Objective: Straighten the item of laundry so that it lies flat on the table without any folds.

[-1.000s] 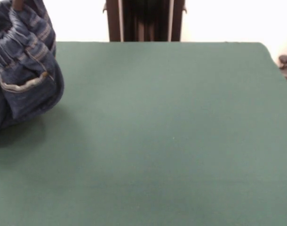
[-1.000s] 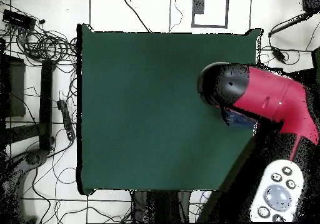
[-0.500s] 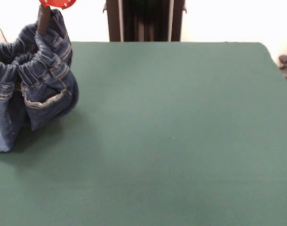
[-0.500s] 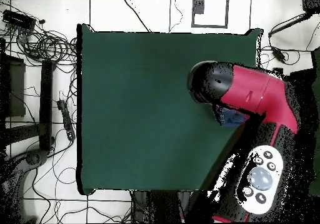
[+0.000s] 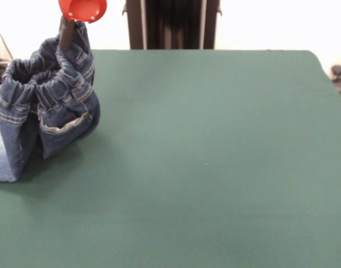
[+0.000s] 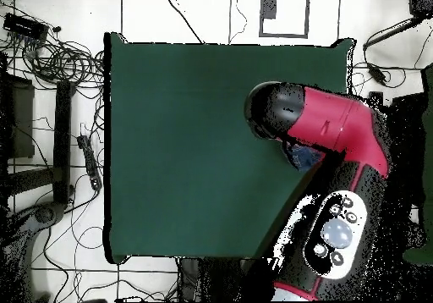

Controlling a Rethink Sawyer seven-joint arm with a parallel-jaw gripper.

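One garment is all I have on the table [image 5: 215, 156] right now: the jeans [image 5: 47, 111], hanging bunched at the left edge of my front view. The gripper [image 5: 66, 34] comes down from the red part of the arm [image 6: 334, 130] at the top of that view, and its dark tip goes straight into the top of the waistband, so I read the fingers as pinched narrow on the denim there. I cannot see each finger separately, but the cloth hangs from that point, which tells me the hold is real.

Because the pinch is high on the waistband, the elastic top gathers into a ruffled ring with its opening facing up, and the rest sags beneath it under its own weight. A pocket with tan stitching faces me on the lower right of the bundle. One pale faded panel reaches down to the green cloth at the far left, so the lower part is resting on the table while the top is held up.

From overhead the arm covers nearly all of it; only a small blue patch shows just under the arm near the table's right side.

My judgement is that flattening has barely begun: the jeans are folded on themselves and sit close to the edge. I think the next move needs room, carrying the bundle toward the open middle so the legs can trail out.
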